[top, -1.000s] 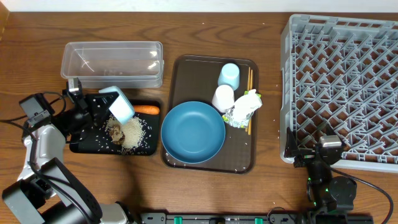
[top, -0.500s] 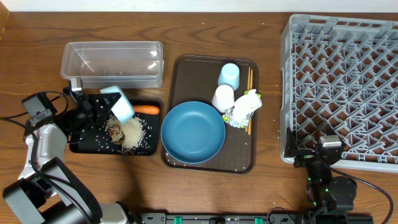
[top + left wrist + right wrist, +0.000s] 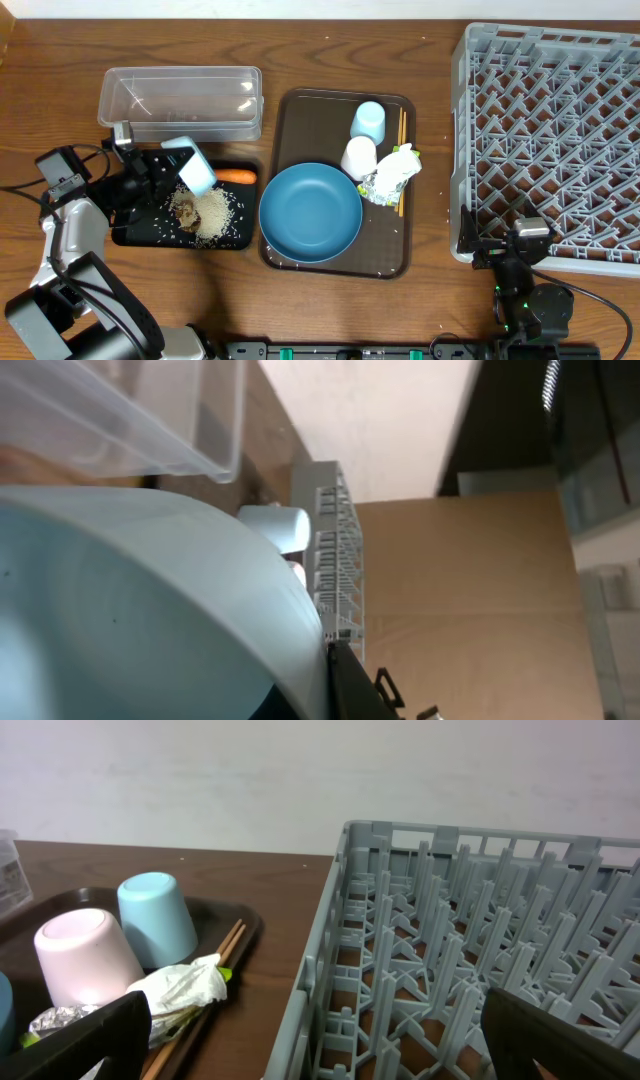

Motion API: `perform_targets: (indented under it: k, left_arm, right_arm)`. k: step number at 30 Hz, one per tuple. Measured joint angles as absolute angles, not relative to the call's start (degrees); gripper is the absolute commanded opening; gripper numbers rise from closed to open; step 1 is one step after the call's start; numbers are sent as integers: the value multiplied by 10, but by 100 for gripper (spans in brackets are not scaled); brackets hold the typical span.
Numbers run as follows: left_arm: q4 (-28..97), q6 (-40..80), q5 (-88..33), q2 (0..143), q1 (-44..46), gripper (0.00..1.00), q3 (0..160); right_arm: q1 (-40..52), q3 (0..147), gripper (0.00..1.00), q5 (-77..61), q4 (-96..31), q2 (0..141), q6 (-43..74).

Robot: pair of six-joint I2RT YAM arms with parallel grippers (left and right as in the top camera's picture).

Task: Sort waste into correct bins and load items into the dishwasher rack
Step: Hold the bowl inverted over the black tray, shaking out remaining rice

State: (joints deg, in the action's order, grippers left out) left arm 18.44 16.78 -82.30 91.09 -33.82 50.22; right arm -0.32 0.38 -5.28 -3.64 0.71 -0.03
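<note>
My left gripper is shut on the rim of the small pale blue bowl, holding it tilted above the black tray. The bowl fills the lower left of the left wrist view, with one dark finger against its edge. White rice, a brown lump and the carrot lie on the black tray. The clear tub stands behind it. The grey rack is at the right. My right gripper stands open at the rack's near left corner, holding nothing.
The brown serving tray carries the large blue bowl, white cup, pale blue cup, chopsticks and crumpled wrapper. The right wrist view shows both cups, the wrapper and chopsticks.
The left arm has shifted very slightly with the tilted bowl still in its grip. The right arm has not moved.
</note>
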Motion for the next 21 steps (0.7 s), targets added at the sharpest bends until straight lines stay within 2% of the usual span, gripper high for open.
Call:
perform_targets:
  k: [12,17,21]
  left_arm:
    - [154,274,-761,912,-314,6,502]
    - [160,286,-733,902,-275,6,502]
    - [190,289,-658,834,-222,6,509]
  right_arm:
    - [-3,4,99,-53,-36,7,0]
    - [-3,4,99,-53,-36,7,0]
    - [-3,4,99,-53,-36,7,0]
